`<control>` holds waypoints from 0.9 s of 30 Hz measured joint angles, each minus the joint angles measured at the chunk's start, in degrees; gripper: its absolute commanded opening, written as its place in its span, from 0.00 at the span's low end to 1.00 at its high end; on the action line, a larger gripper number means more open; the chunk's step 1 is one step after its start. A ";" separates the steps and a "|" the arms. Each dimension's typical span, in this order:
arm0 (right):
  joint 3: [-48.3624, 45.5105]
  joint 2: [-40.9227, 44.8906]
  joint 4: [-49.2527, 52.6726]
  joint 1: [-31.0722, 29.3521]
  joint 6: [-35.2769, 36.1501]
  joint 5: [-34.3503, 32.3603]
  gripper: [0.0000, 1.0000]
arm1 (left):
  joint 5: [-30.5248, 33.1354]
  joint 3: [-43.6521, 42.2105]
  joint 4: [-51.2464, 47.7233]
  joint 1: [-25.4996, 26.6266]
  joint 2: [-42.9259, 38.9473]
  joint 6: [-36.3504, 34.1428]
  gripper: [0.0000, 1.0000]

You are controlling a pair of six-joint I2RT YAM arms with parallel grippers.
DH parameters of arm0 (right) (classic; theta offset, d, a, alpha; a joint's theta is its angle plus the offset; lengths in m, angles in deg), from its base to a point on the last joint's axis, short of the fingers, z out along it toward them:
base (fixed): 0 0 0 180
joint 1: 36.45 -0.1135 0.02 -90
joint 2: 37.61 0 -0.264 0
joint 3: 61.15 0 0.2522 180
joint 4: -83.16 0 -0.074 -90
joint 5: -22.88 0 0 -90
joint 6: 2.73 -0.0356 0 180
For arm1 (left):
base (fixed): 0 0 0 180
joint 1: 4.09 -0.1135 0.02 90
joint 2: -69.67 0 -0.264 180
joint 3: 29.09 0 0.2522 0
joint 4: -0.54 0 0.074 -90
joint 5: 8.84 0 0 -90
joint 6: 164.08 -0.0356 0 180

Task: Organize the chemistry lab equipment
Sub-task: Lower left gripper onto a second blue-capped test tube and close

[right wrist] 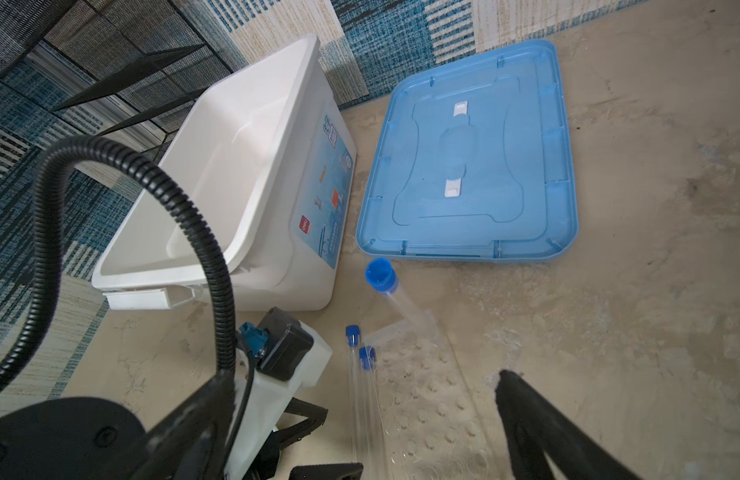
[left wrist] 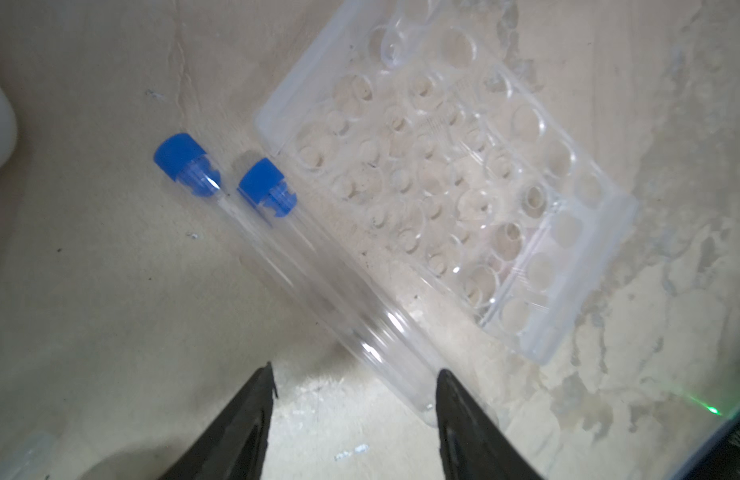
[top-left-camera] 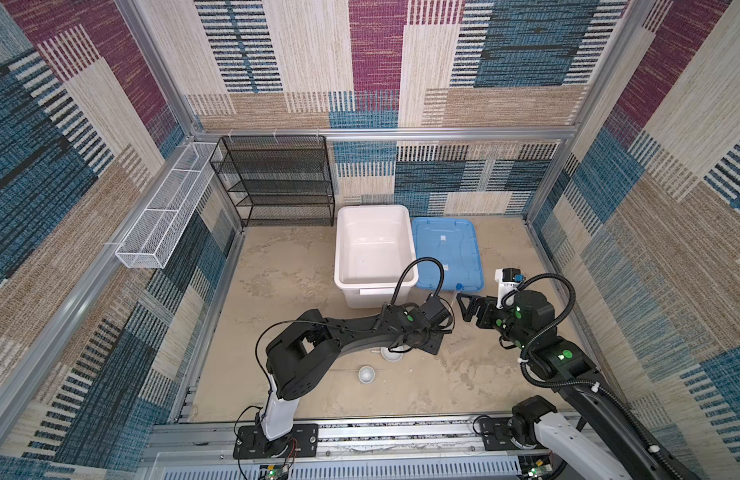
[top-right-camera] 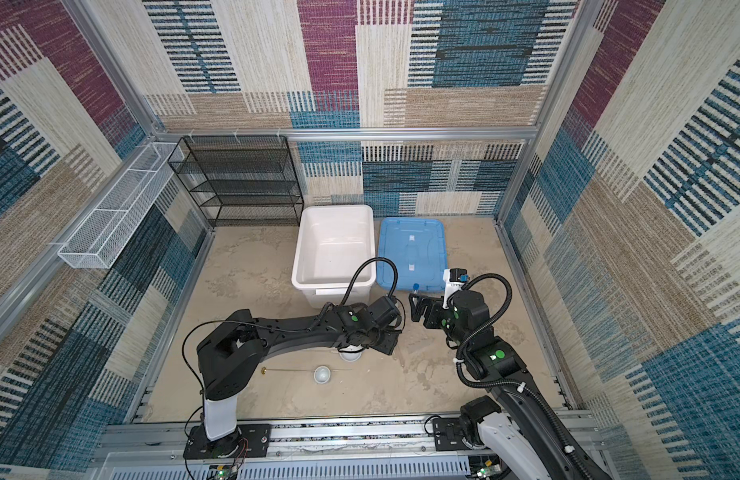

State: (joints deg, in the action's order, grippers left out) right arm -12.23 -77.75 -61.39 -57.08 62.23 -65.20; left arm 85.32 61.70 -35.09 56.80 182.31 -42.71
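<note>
Beige, mottled surface. Black mesh shelf stands in the back left corner. White bin sits mid-back, blue lid flat just beside it. Clear rack lies flat, with two blue-capped tubes lying side by side just beside it. Two white bowls sit near the front, one partly under an arm. Brass-tipped rod lies near them.

Even soft light, faint shadows, bowed edges, motion-blurred clear tubes, small glints
</note>
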 measured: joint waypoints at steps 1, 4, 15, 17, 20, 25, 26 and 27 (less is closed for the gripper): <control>0.00 0.00 0.15 0.02 -0.09 0.00 0.99 | 0.11 0.11 -0.02 0.00 0.42 -0.04 0.63; -0.20 0.07 0.31 0.02 -0.28 0.04 0.99 | 0.55 1.01 -0.37 0.00 1.73 -0.09 0.61; -1.49 1.18 0.66 0.02 -0.46 0.02 0.99 | 4.68 2.95 -3.74 0.02 3.96 -0.46 0.52; -1.51 1.18 0.66 0.02 -0.59 0.02 0.99 | 5.03 2.95 -3.98 0.04 4.02 -0.50 0.49; -1.51 0.98 0.66 0.02 -0.59 0.02 0.99 | 5.75 2.91 -4.59 0.04 4.00 -0.52 0.46; -1.51 -0.11 0.63 0.02 -0.59 0.11 0.99 | 5.90 1.66 -6.32 0.15 2.78 -0.44 0.43; -1.51 -0.24 0.63 0.02 -0.59 0.42 0.99 | 5.86 1.49 -6.78 0.22 2.49 -0.42 0.43; -1.51 -0.42 0.61 0.02 -0.59 0.52 0.99 | 5.62 1.49 -7.30 0.31 2.38 -0.13 0.43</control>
State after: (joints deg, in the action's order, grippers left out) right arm -13.74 -78.17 -60.77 -57.05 61.64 -64.68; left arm 90.94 63.19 -42.39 57.10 184.69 -42.84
